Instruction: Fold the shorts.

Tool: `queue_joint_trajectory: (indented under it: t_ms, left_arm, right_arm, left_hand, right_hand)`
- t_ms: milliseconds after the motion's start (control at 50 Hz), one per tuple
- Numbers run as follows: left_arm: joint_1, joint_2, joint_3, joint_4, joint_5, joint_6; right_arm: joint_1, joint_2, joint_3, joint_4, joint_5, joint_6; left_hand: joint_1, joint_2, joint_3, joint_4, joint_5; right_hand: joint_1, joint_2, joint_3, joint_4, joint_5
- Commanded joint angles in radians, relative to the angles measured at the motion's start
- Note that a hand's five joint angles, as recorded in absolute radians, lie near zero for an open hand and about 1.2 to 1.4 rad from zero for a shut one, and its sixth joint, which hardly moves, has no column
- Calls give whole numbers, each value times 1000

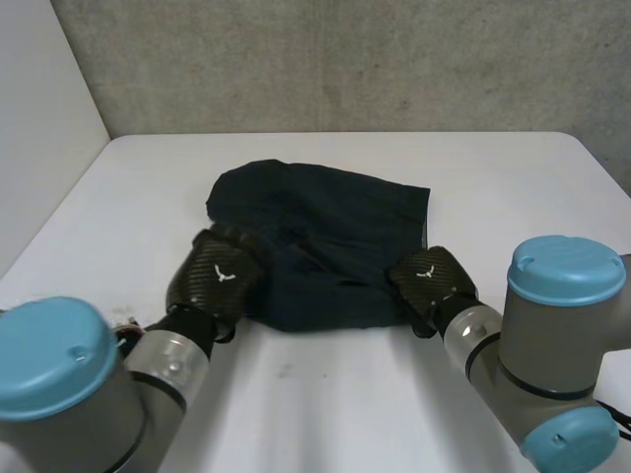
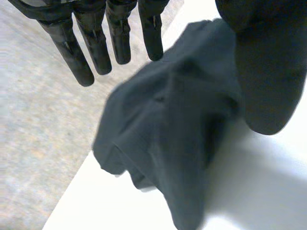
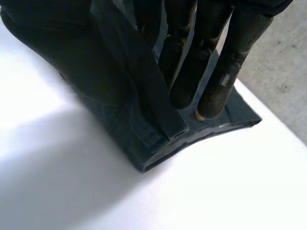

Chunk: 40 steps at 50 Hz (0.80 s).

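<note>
- Navy cloth first: the shorts (image 1: 325, 236) lie crumpled near the middle of the white bench (image 1: 325, 414). They spread wider on the far side and bunch up on the side nearest the robot.
- I see the left robot hand (image 1: 217, 276) at the near left corner of the shorts, back upward, over the edge of the cloth.
- In the left wrist view its fingers (image 2: 120, 38) are straight and spread, clear above the cloth. The thumb (image 2: 268, 72) stands well apart on the other side.
- A raised hump of the shorts sits under that palm, between fingers and thumb. I read this robot hand as wide, gripping nothing.
- The right robot hand (image 1: 431, 276) is at the near right corner of the shorts, also back upward.
- In the right wrist view a folded band of the hem runs up between that hand's thumb (image 3: 57, 57) and its fingers (image 3: 225, 72). The fingertips press down on the cloth just beyond the band.
- I read the right robot hand as closed on the shorts, pinching that band against the thumb.
- The corner below the right fingertips is doubled, and I can see stacked layers along its edge where it meets the bench.
- The left arm (image 1: 54, 365) and right arm (image 1: 562, 286) come in from the near side, one at each side of the cloth.
- A grey concrete wall (image 1: 345, 59) stands behind the far edge of the bench.
</note>
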Motion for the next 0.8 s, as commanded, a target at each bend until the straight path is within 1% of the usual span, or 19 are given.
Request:
queue_joint_trajectory:
  t_ms: [20,60,80,140,160,220,240,300,320,380,400,440,540,620,720,800]
  left_arm:
    - [81,176,-61,-4,3,-174]
    - [128,188,-70,-6,9,-240]
    - [176,194,-83,-12,30,-311]
    - [244,193,-92,-27,78,-411]
    - [290,191,-95,-43,122,-469]
    - [344,190,-104,-81,202,-532]
    - [373,187,-110,-109,252,-551]
    - [401,178,-112,-138,322,-555]
    - [410,169,-116,-149,351,-554]
    - [415,152,-123,-146,374,-554]
    - [415,142,-124,-143,376,-552]
    - [415,132,-120,-139,374,-551]
    - [413,69,-112,-118,376,-545]
    - [415,6,-104,-90,374,-505]
    - [412,-78,-71,-51,366,-411]
    - [410,-118,-46,-47,366,-391]
  right_arm:
    - [-41,-21,42,0,-51,130]
    - [-53,-21,44,0,-62,166]
    - [-63,-23,44,0,-71,192]
    - [-77,-24,44,0,-80,220]
    - [-83,-26,42,0,-82,231]
    - [-91,-33,42,0,-85,233]
    - [-94,-36,44,0,-85,237]
    - [-97,-38,44,-2,-86,239]
    - [-99,-38,44,-2,-86,237]
    - [-99,-38,45,-2,-85,239]
    - [-99,-38,44,-2,-85,239]
    - [-99,-38,44,-2,-85,239]
    - [-97,-38,45,-2,-85,239]
    - [-96,-38,47,-2,-85,239]
    - [-96,-38,47,-2,-85,239]
    - [-96,-38,47,-2,-85,239]
  left_hand:
    - [-8,-1,-5,6,14]
    - [-2,5,1,12,19]
    - [-2,5,1,12,19]
    - [25,31,27,39,46]
    - [45,52,48,59,66]
    - [48,55,51,62,69]
    - [51,58,54,65,72]
    - [60,67,63,74,81]
    - [101,107,104,115,122]
    - [200,207,203,214,222]
    - [268,274,271,282,289]
    - [280,287,283,294,301]
    - [201,208,204,215,222]
    - [180,187,183,194,201]
    - [177,184,180,191,199]
    - [180,187,183,194,201]
  right_hand:
    - [420,220,203,206,252]
    - [420,220,203,206,252]
    - [420,220,203,206,252]
    - [420,220,203,206,252]
    - [420,220,203,206,252]
    - [420,220,203,206,252]
    - [420,220,203,206,252]
    - [420,220,203,206,252]
    - [420,220,203,206,252]
    - [420,220,203,206,252]
    - [420,220,203,206,252]
    - [420,220,203,206,252]
    - [420,220,203,206,252]
    - [420,220,203,206,252]
    - [420,220,203,206,252]
    - [420,220,203,206,252]
